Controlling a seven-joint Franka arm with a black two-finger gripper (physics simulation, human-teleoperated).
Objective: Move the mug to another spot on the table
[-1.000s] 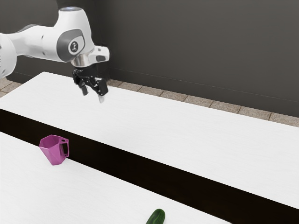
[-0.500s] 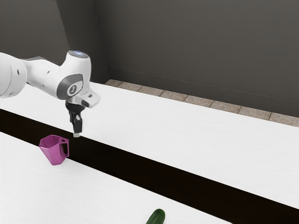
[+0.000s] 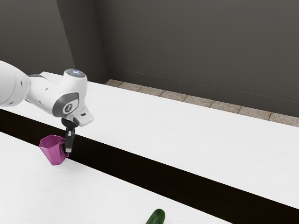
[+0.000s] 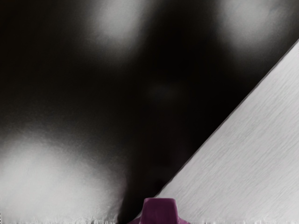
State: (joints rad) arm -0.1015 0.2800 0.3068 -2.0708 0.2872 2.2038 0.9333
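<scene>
Claw [image 3: 67, 149] has dropped onto the mug [image 3: 53, 151] at its handle; grip cannot be told.

Purple mug [image 4: 160, 211] sits at the white table [image 4: 252, 154] edge.

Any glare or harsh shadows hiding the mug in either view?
Exterior view: soft even light, no glare, the purple mug stands out on the white table, the pincer by its handle. Wrist view: mostly dark with pale hazy patches; the mug is cropped at the frame's edge, beside brightly lit table.
</scene>
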